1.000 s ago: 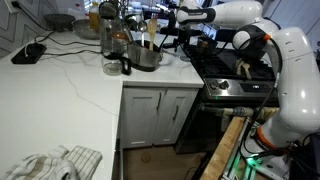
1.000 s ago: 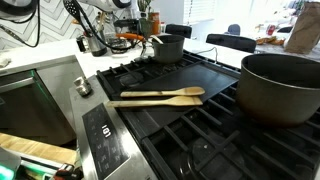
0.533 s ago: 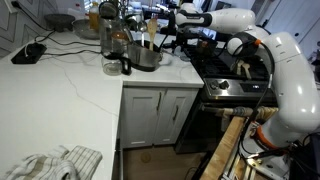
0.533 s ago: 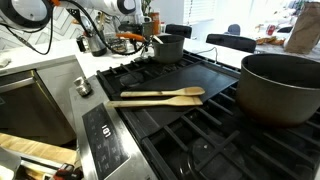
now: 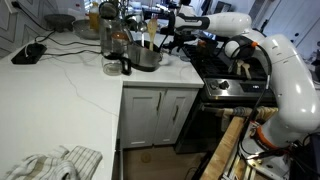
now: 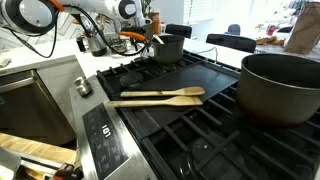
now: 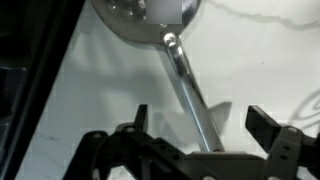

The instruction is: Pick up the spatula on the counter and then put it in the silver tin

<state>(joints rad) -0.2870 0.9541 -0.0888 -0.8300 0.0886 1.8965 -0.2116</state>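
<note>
The silver tin (image 5: 146, 57) stands on the white counter by the stove and also shows in an exterior view (image 6: 97, 46). A pale tan wooden spatula (image 5: 150, 31) stands upright in it. My gripper (image 5: 166, 24) hangs just beside the tin on the stove side. In the wrist view the gripper (image 7: 200, 118) is open. A shiny metal utensil (image 7: 178, 60) with a round bowl lies on the white counter, and its handle runs between the two fingers. Nothing is held.
A tall glass jar (image 5: 112, 42) and a small dark handled cup (image 5: 125, 66) stand next to the tin. Two wooden utensils (image 6: 160, 96) lie on the stove griddle beside a large dark pot (image 6: 280, 85). A cloth (image 5: 55, 163) lies at the counter's near end.
The arm has reached further toward the tin, so the gripper is now closer to it. The jaws stay open and the tin and utensils have not moved.
</note>
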